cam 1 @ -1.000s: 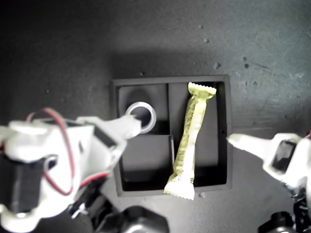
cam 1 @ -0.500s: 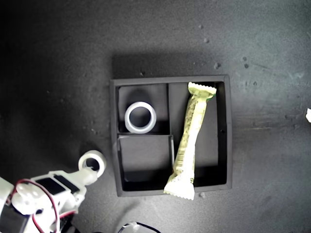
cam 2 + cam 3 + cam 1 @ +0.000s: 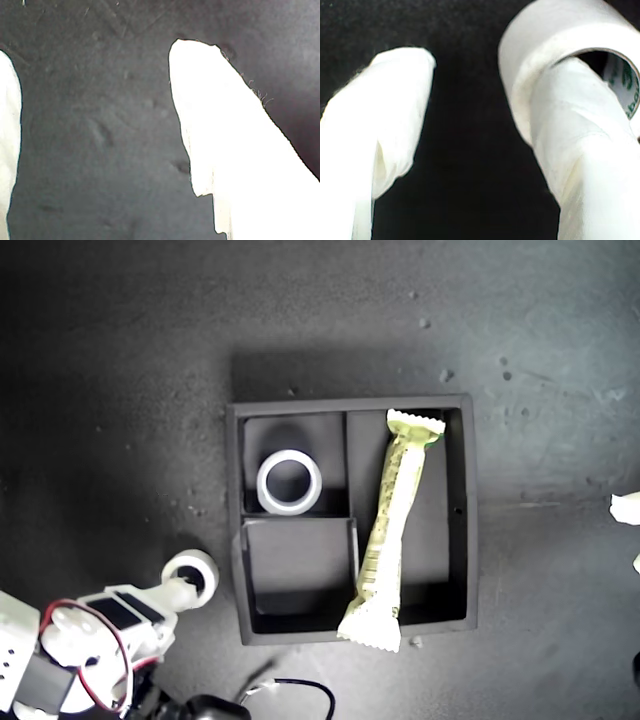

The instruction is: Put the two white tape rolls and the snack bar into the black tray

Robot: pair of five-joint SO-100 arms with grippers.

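Tape is what is occupying this step: the second tape roll [image 3: 191, 575], the one with green print on its inner core [image 3: 626, 85], is lying on the dark surface just outside the black tray [image 3: 233, 540], toward the exterior view's lower left. My second gripper [image 3: 470, 130] is standing open around its wall, one finger [image 3: 580, 150] poking into the hole and the other [image 3: 390, 125] outside, not yet pinching. The all-white tape roll [image 3: 289, 482] is already sitting in one small compartment, and the snack bar [image 3: 390, 530] is lying in the long one, its lower crimped end riding over the tray's rim.

Judging from this, two of three things are placed and the last pick is in hand; next, the jaws need closing on the roll's wall, then a lift clear of the rim and across to the vacant small compartment.

My first gripper [image 3: 95, 135] is hanging open over bare surface, holding nothing, barely showing at the exterior view's right edge.

Underneath is a matte, dark, pitted mat; a black cable [image 3: 300, 690] is curling near the exterior view's bottom edge.
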